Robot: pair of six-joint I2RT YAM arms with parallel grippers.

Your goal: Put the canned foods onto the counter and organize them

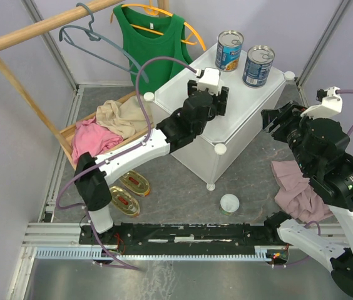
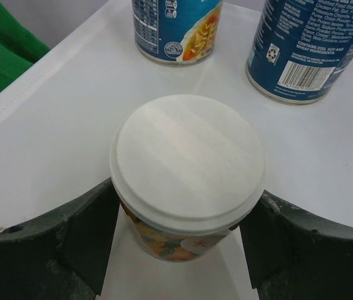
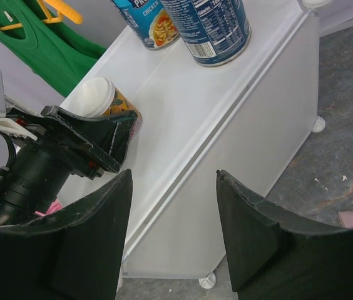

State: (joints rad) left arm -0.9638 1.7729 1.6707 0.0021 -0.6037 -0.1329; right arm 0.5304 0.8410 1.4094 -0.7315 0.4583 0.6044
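The tall cans (image 2: 175, 28) are cut off at top.

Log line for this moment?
left jaws: shut on small white-lidded can | where: counter top, by two tall cans | right jaws: open, empty

Lilac walls (image 1: 4, 131), mottled grey floor (image 1: 251, 169)

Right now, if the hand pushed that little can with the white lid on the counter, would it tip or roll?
Probably not tip: the little can looks squat and upright on the flat counter. Its round side could roll if it got knocked over. The left hand hugs it from both sides, so it should hold steady.
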